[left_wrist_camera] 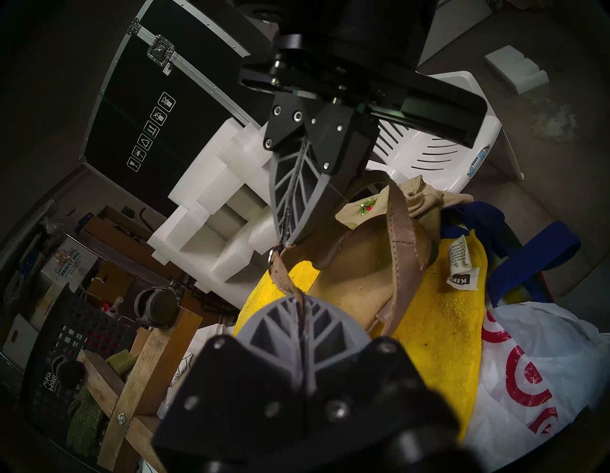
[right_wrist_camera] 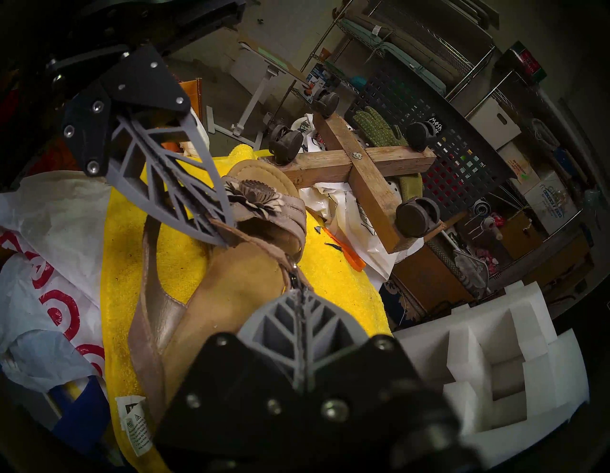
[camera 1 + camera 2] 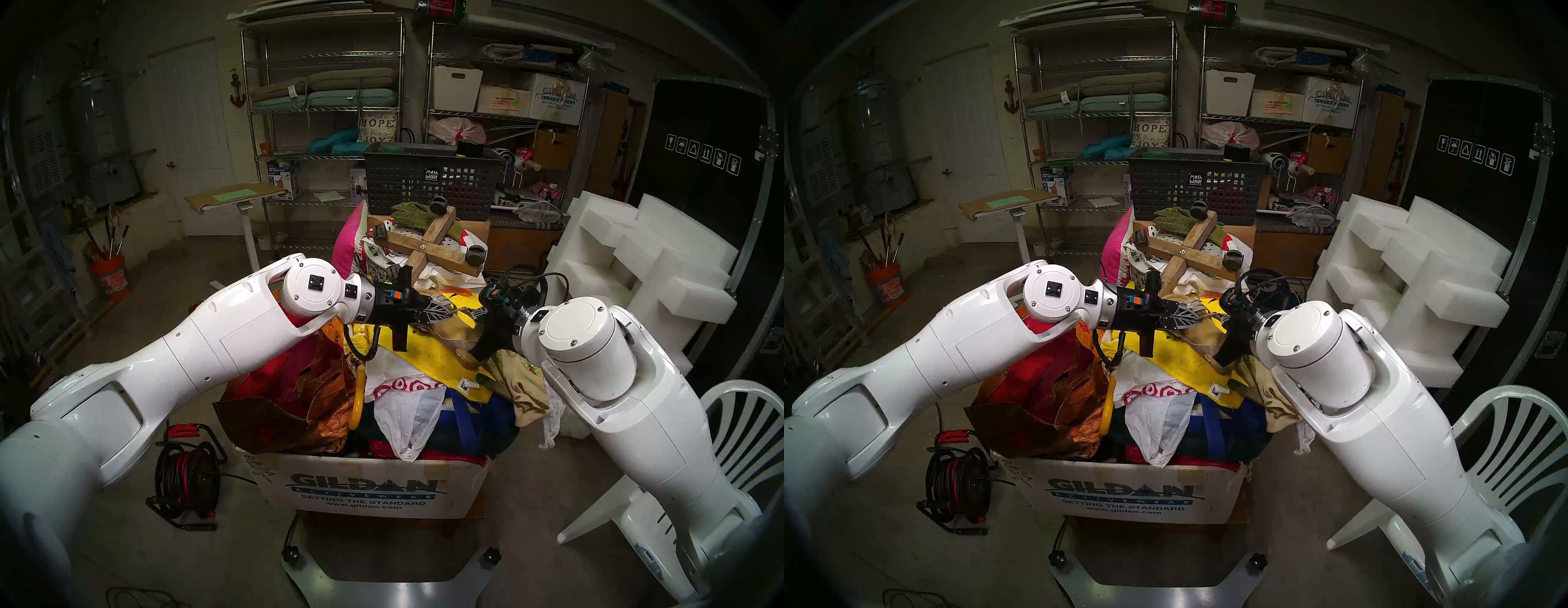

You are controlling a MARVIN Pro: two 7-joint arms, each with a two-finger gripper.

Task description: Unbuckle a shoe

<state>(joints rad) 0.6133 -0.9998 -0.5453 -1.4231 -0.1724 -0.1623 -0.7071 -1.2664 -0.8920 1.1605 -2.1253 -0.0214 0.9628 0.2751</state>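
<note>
The tan sandal [image 2: 237, 290] lies on a yellow towel [image 2: 171, 251] on top of a heaped box, its flower ornament [image 2: 251, 198] at the far end. It also shows in the head view [image 3: 458, 335] and the left wrist view [image 1: 356, 280]. My left gripper [image 1: 301, 302] is shut on the thin ankle strap's free end [image 1: 284, 277]. My right gripper [image 2: 302, 292] is shut on the strap just beside the small metal buckle [image 2: 293, 264]. The two grippers meet tip to tip over the sandal, with the left gripper [image 3: 445, 312] on the left and the right gripper [image 3: 481, 312] on the right. The strap runs between them.
A wooden cross with caster wheels [image 2: 359, 158] and green gloves [image 2: 379, 128] lie just behind the sandal, before a black mesh basket [image 3: 432, 178]. A white bag with red rings [image 3: 403, 386] tops the Gildan box [image 3: 373, 488]. White foam blocks [image 3: 636, 254] and a white chair [image 3: 742, 424] stand at the right.
</note>
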